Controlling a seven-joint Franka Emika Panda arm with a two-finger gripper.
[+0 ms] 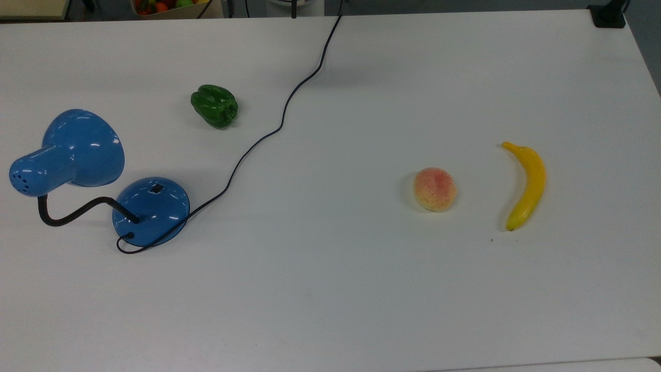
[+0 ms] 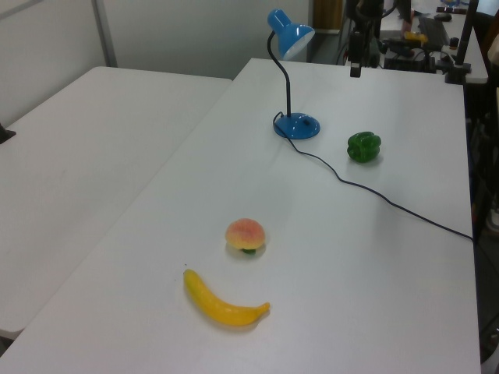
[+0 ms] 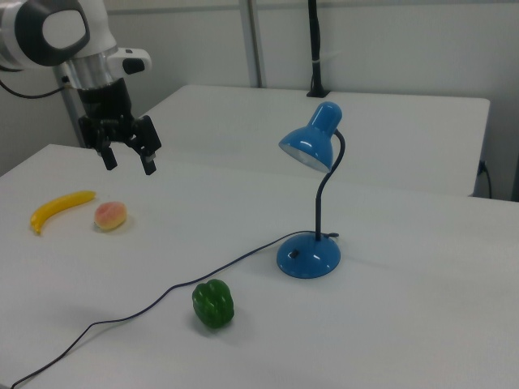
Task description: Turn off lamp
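The lamp stands at the top view's left: glossy blue shade (image 1: 77, 150), black bent neck (image 1: 72, 214), and round blue base (image 1: 151, 211) with a small black switch (image 1: 156, 188). In the right view the lamp (image 3: 310, 146) is upright and no glow shows under its shade. My gripper (image 3: 128, 160) hangs high over the table in the right view's left, open, with nothing between its fingers and far from the lamp. In the left view the gripper (image 2: 355, 68) hovers right of the shade (image 2: 290, 35) and behind the base (image 2: 296, 125).
The lamp's black cord (image 1: 281, 124) snakes from the base to the table's far edge. A green pepper (image 1: 215, 106) lies near the lamp. A peach (image 1: 435, 188) and a banana (image 1: 525, 185) lie at the top view's right. A second table (image 2: 93, 156) adjoins in the left view.
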